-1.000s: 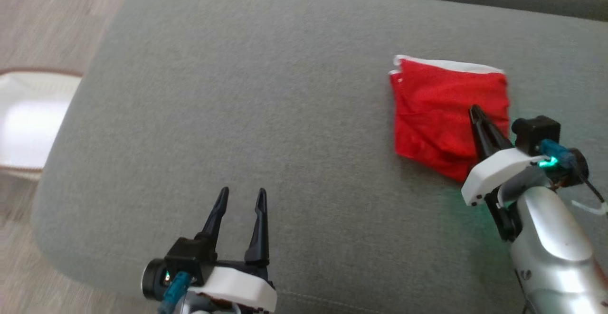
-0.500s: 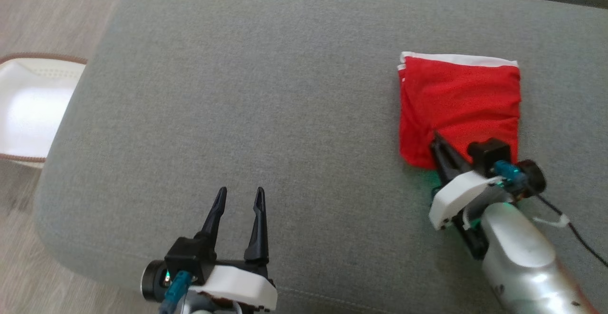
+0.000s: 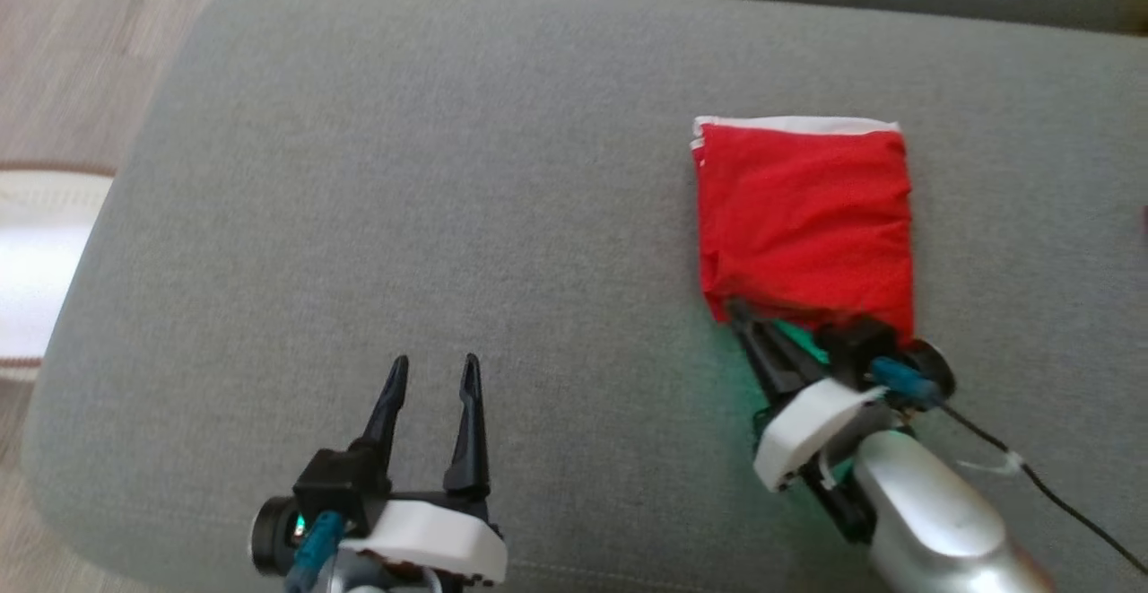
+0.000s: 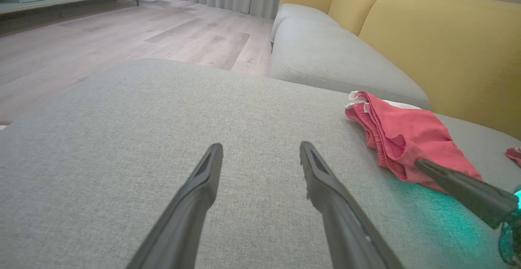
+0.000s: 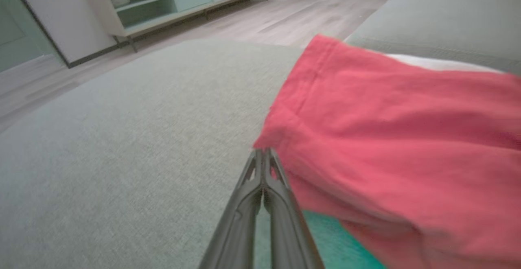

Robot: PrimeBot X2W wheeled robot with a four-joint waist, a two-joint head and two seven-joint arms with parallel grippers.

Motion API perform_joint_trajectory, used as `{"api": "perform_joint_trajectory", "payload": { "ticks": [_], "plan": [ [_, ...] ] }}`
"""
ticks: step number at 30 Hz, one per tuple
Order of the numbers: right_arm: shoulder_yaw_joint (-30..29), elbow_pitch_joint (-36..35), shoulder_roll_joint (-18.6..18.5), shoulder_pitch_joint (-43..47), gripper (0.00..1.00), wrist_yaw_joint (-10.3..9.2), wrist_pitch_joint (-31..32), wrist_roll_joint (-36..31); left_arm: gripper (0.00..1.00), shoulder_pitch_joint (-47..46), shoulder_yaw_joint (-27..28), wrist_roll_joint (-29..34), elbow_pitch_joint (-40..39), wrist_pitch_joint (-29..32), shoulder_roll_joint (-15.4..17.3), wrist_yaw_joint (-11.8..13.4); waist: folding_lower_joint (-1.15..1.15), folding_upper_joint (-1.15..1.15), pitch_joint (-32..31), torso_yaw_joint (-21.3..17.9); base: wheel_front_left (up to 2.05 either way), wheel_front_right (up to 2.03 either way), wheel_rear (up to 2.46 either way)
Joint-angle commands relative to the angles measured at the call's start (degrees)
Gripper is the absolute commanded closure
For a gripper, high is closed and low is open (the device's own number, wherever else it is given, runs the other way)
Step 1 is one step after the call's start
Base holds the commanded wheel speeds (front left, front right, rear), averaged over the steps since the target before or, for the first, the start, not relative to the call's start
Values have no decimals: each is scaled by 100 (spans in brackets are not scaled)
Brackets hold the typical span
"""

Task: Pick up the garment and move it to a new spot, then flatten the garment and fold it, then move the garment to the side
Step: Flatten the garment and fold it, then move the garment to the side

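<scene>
The folded red garment (image 3: 803, 216) lies flat on the right part of the grey cushion (image 3: 404, 171). Toward the cushion's near right, the right gripper (image 3: 740, 313) has its jaws pressed together, with the tips against the garment's near corner. The left gripper (image 3: 432, 369) hangs over the cushion's near middle, jaws spread.

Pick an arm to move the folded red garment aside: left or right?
Right, I'd say. The right gripper, jaws shut, has its tips at the near corner of the garment. The left gripper, jaws open, hovers over bare cushion, well apart from the garment.
</scene>
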Motion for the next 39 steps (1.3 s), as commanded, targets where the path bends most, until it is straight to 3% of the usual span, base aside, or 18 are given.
{"api": "perform_joint_trajectory", "payload": {
  "ticks": [1,6,9,10,11,16,21,33,36,39],
  "plan": [
    [-66,-240,-46,118,100,39,-101,57,0,-51,221,44,-130,-70,-14,-32,0,0,-168,-125,0,0,0],
    [-1153,-1109,-251,967,100,39,-109,-8,0,215,495,107,-13,-70,-14,-145,0,0,-568,-376,0,0,0],
    [-1681,-1581,-303,1510,54,39,-110,-154,0,365,632,173,72,-70,-14,-263,0,0,-737,-482,0,0,0],
    [-1859,-1724,-303,1683,18,39,-110,-206,0,414,673,194,116,-70,-13,-314,0,0,-790,-514,0,0,0],
    [-2029,-1859,-285,1850,0,39,-110,-238,0,459,719,211,154,-70,-13,-358,0,0,-841,-541,0,0,0],
    [-2842,-2367,-70,2543,0,39,-111,-427,0,612,891,236,304,-70,-13,-596,0,0,-979,-651,0,0,0],
    [-3289,-2588,193,2894,0,39,-111,-646,0,610,984,259,333,-70,-13,-709,0,0,-983,-755,0,0,0],
    [-3326,-2614,421,2946,0,39,-72,-733,0,550,987,301,354,-70,-13,-755,0,0,-937,-830,0,0,0],
    [-3151,-2711,431,2745,0,39,195,-375,0,530,964,273,341,-70,-14,-720,0,0,-851,-788,0,0,0],
    [-3008,-2950,269,2243,0,39,852,196,0,463,896,275,318,-70,-14,-712,0,0,-639,-736,0,0,0]
  ]
}}
